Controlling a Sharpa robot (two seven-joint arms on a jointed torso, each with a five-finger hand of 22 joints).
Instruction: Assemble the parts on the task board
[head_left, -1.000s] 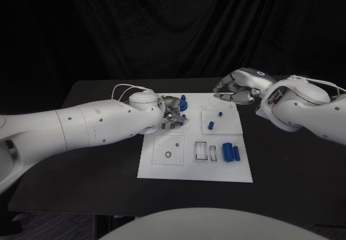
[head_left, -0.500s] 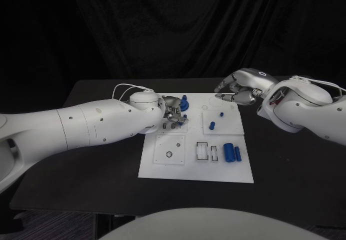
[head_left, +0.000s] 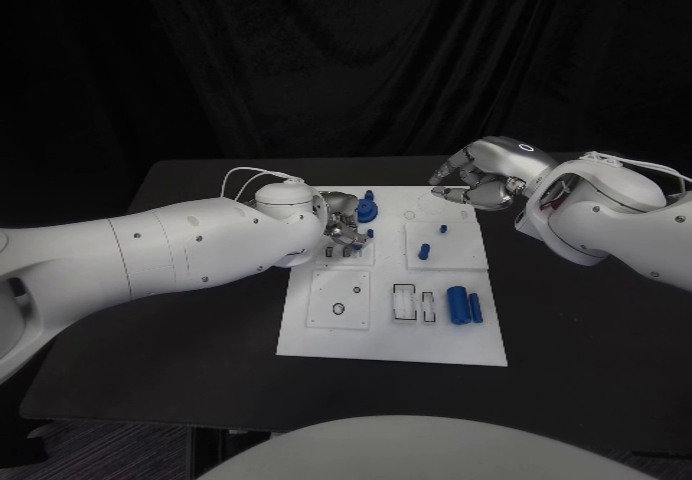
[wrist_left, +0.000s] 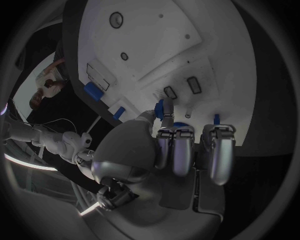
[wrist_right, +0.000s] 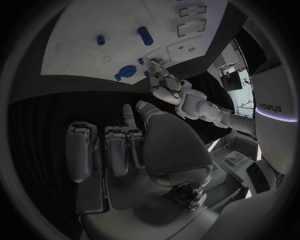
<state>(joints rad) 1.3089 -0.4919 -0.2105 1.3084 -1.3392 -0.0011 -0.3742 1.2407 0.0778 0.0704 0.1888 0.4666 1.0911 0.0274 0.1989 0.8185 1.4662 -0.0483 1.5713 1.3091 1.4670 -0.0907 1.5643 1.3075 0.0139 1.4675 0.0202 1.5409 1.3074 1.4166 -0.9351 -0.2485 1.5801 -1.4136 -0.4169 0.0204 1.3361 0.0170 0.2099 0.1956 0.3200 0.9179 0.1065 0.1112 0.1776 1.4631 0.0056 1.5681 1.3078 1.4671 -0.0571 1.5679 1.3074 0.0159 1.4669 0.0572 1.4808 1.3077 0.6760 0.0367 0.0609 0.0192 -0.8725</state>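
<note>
Well, I see my left hand (head_left: 340, 222) pinching a small blue part (wrist_left: 160, 107) over the white task board's (head_left: 389, 335) small slotted plate (barely shifted); right hand (head_left: 476, 178) curled, empty.

Place: we think this is a robot lab.
Backdrop: we see a black curtain (head_left: 346, 70) hanging behind a black table (head_left: 173, 350).
Work spot: we see a white task board (head_left: 389, 345) with small blue parts (head_left: 462, 303), set between two white robot arms.
</note>
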